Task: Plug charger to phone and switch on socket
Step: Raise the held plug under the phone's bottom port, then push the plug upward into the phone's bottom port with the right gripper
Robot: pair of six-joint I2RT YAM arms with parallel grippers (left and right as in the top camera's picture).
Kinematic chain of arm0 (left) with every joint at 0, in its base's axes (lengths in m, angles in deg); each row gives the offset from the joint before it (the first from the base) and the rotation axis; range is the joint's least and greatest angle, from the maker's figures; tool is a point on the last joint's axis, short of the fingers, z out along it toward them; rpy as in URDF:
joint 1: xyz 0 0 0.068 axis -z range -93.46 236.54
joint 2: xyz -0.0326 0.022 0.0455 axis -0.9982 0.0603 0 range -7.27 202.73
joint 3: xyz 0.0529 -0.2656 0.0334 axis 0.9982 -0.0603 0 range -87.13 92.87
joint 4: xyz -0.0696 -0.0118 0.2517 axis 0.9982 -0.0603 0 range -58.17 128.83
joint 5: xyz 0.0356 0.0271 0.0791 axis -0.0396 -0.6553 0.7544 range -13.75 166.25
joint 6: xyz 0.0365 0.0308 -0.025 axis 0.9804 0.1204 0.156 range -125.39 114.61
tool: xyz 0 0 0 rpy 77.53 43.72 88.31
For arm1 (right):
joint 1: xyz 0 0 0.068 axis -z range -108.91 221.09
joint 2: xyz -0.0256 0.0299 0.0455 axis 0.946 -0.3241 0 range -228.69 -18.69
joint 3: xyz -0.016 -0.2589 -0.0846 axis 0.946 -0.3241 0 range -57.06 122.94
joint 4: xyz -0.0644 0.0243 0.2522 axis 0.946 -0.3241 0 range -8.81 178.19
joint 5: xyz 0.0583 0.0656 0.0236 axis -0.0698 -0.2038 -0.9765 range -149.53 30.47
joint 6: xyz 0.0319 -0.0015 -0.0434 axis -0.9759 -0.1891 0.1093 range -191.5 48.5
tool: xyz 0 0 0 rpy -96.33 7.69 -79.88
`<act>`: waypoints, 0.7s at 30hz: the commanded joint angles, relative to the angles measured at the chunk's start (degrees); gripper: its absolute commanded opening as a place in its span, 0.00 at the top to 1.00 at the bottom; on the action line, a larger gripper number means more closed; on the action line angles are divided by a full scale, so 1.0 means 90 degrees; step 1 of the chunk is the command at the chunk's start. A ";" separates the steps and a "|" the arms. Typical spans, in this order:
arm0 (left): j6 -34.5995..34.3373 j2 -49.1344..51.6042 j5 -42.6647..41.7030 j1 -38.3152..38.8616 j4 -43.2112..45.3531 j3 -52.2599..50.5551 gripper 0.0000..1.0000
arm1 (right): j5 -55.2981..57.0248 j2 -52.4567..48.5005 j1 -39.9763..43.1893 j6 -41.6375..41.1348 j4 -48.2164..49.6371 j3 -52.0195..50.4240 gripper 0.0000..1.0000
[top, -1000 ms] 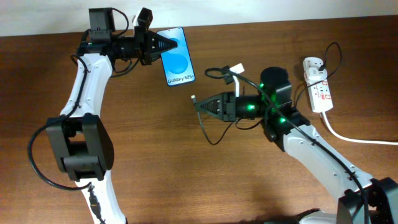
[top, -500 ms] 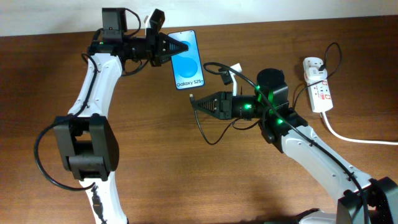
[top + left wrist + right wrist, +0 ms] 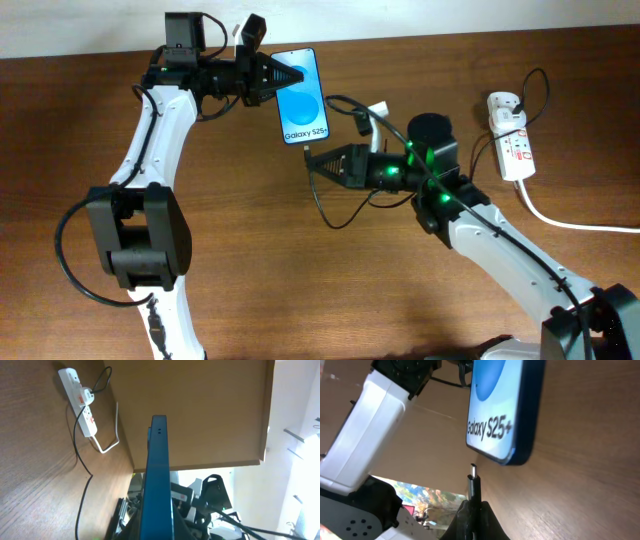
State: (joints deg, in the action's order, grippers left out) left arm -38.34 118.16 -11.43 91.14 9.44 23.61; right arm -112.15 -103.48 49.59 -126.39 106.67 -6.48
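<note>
closer now, our right gripper (image 3: 319, 163), pinching the thin black charger cable's connector tip (image 3: 473, 480), sits just off the bottom edge of the slim blue-screened smartphone (image 3: 303, 95), clamped steady by our left gripper (image 3: 274, 78) (port end presented for insertion).

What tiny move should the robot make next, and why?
Probably ease the right gripper forward, bringing the small black connector tip of the thin charger cable to the slim blue-screened smartphone; the tip points at its bottom edge but stops short.

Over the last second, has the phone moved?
Yes. The phone, held in the left hand, shifted right, toward the fixed socket.
</note>
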 commanded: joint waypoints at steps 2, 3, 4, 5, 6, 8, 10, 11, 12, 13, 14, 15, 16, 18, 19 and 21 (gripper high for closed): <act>0.0104 -0.0019 -0.0267 -0.0027 0.0019 0.0070 1.00 | 0.0255 0.0131 -0.0080 0.0000 0.0051 -0.0039 0.96; 0.0104 -0.0019 -0.0267 -0.0027 0.0019 0.0070 1.00 | 0.0257 0.0131 -0.0080 0.0000 0.0061 -0.0039 0.96; 0.0107 -0.0019 -0.0267 -0.0027 0.0019 0.0070 1.00 | 0.0257 0.0131 -0.0080 0.0000 0.0073 -0.0039 0.96; 0.0104 -0.0019 -0.0267 -0.0027 0.0019 0.0070 1.00 | 0.0260 0.0131 -0.0080 0.0000 0.0073 -0.0039 0.96; 0.0104 -0.0019 -0.0267 -0.0027 0.0019 0.0070 1.00 | 0.0265 0.0131 -0.0070 -0.0002 0.0073 -0.0039 0.96; 0.0107 -0.0019 -0.0267 -0.0027 0.0019 0.0070 1.00 | 0.0325 0.0131 -0.0068 -0.0005 0.0073 -0.0039 0.96; 0.0107 -0.0019 -0.0267 -0.0027 0.0019 0.0070 1.00 | 0.0401 0.0131 -0.0068 -0.0007 0.0073 -0.0039 0.96; 0.0107 -0.0019 -0.0267 -0.0027 0.0019 0.0070 1.00 | 0.0423 0.0131 -0.0068 -0.0007 0.0073 -0.0039 0.96; 0.0107 -0.0019 -0.0265 -0.0027 0.0019 0.0070 1.00 | 0.0425 0.0131 -0.0068 -0.0007 0.0073 -0.0039 0.96; 0.0107 -0.0019 -0.0265 -0.0027 0.0019 0.0070 1.00 | 0.0427 0.0131 -0.0068 -0.0007 0.0073 -0.0039 0.96; 0.0107 -0.0019 -0.0265 -0.0027 0.0019 0.0070 1.00 | 0.0437 0.0131 -0.0068 -0.0007 0.0070 -0.0039 0.96; 0.0107 -0.0019 -0.0265 -0.0027 0.0019 0.0070 1.00 | 0.0457 0.0131 -0.0068 -0.0007 0.0068 -0.0039 0.96; 0.0107 -0.0019 -0.0267 -0.0027 0.0019 0.0070 1.00 | 0.0476 0.0131 -0.0068 -0.0007 0.0066 -0.0039 0.96; 0.0107 -0.0019 -0.0267 -0.0027 0.0019 0.0070 1.00 | 0.0515 0.0131 -0.0068 -0.0010 0.0049 -0.0039 0.96; 0.0107 -0.0019 -0.0267 -0.0027 0.0019 0.0070 1.00 | 0.0522 0.0131 -0.0068 -0.0010 0.0044 -0.0039 0.96; 0.0107 -0.0019 -0.0267 -0.0027 0.0019 0.0070 1.00 | 0.0520 0.0131 -0.0068 -0.0010 0.0046 -0.0039 0.96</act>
State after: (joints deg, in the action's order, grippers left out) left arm -38.34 118.16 -11.41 91.12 9.44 23.61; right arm -108.43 -103.48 49.13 -126.79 106.85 -6.48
